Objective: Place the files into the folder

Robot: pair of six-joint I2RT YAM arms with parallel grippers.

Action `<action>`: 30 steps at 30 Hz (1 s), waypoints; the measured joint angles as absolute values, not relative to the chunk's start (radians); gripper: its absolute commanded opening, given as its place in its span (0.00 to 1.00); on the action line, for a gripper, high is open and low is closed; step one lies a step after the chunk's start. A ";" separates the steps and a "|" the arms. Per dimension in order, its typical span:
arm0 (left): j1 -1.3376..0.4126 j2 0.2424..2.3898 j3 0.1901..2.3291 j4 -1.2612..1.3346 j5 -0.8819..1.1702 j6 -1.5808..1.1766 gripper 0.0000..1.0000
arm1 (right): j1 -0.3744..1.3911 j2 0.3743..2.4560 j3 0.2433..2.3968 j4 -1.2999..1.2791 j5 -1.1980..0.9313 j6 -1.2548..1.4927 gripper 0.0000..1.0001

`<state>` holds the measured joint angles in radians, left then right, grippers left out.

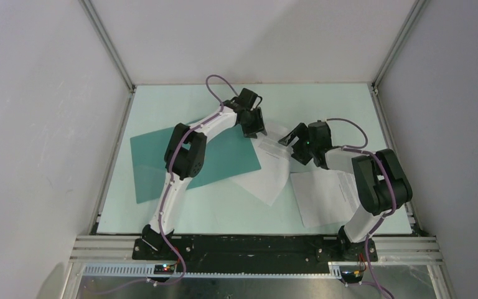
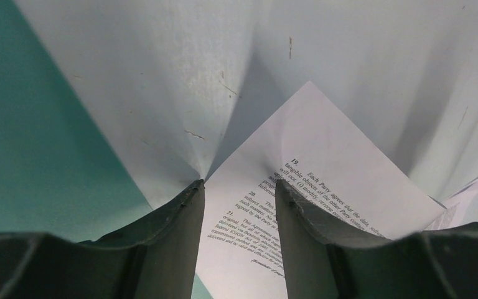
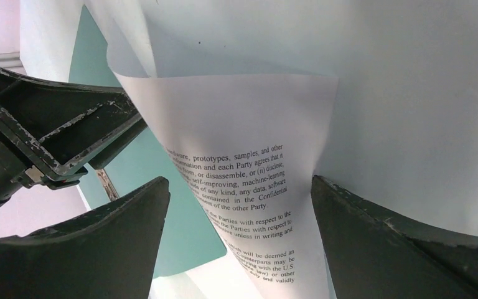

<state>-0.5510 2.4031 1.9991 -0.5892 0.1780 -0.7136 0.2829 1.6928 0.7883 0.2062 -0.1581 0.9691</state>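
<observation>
lying with its long axis left-right, the folder (image 1: 152, 168); left gripper (image 2: 239, 185) part open and right gripper (image 3: 239, 180) spread.

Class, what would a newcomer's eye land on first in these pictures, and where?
The teal folder lies flat at the table's left, partly under the left arm. Two white printed sheets lie right of it: the centre sheet and the second sheet by the right arm. The centre sheet's far end curls up between the right gripper's open fingers.
</observation>
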 measured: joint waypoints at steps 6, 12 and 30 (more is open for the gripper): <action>-0.553 2.404 1.999 -0.596 0.212 -0.719 0.51 | 0.287 1.675 0.753 0.234 -0.207 0.958 0.90; -0.553 2.408 1.999 -0.597 0.242 -0.719 0.51 | 0.312 1.604 0.675 0.239 -0.259 0.928 0.91; -0.553 2.414 2.000 -0.596 0.288 -0.736 0.50 | 0.348 1.498 0.564 0.329 -0.255 1.006 0.59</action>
